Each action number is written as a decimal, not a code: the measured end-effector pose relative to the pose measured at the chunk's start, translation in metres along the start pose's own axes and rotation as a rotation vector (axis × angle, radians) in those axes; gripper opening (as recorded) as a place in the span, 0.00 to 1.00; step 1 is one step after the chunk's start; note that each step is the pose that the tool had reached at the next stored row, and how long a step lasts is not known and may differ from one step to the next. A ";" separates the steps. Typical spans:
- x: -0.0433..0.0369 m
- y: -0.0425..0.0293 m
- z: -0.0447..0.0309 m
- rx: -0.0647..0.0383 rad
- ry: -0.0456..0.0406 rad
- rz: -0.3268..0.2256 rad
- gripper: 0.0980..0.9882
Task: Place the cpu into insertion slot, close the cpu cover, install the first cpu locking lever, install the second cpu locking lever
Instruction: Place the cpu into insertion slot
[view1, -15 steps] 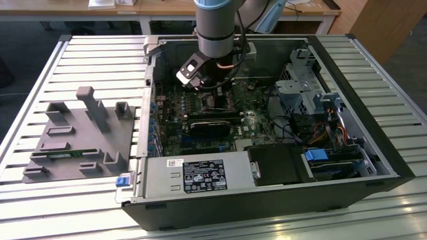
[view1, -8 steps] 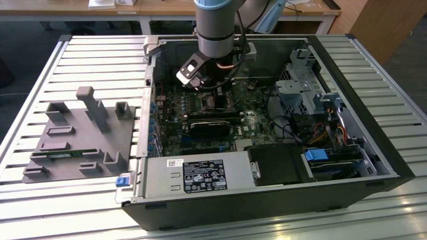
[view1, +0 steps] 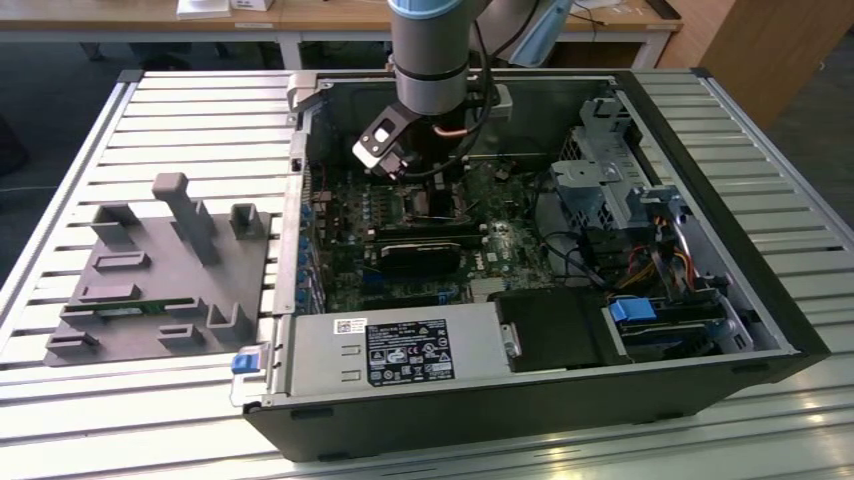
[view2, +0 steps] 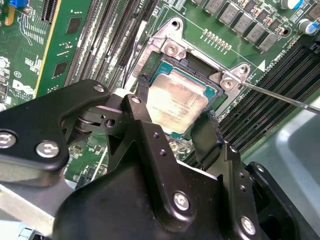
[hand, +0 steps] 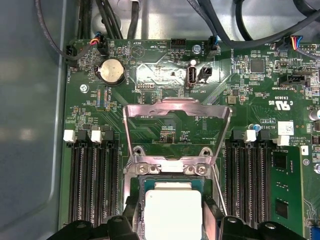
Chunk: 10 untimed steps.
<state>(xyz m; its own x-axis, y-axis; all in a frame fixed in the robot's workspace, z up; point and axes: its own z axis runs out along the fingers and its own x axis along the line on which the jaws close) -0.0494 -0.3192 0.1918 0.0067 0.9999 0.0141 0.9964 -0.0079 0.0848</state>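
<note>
Both gripper (view2: 177, 107) jaws stand open around the cpu (view2: 175, 100), twelve o'clock from the black block (view1: 420, 255); tilting could hurt the insertion slot (view2: 192, 64).

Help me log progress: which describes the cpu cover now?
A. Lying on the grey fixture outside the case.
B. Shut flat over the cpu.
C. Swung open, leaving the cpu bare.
C: in the first wrist view the cpu cover stands swung up, green board showing through its cut-out, and the cpu lies uncovered.
</note>
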 end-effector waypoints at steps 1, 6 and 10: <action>0.0001 0.0000 0.0000 0.000 0.0000 0.000 0.58; 0.0004 0.0000 0.0000 0.000 0.0001 0.000 0.58; 0.0005 0.0001 -0.0016 0.000 0.0001 0.000 0.58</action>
<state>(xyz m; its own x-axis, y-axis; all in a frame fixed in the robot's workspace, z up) -0.0494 -0.3187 0.1934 0.0067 0.9999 0.0141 0.9964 -0.0079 0.0847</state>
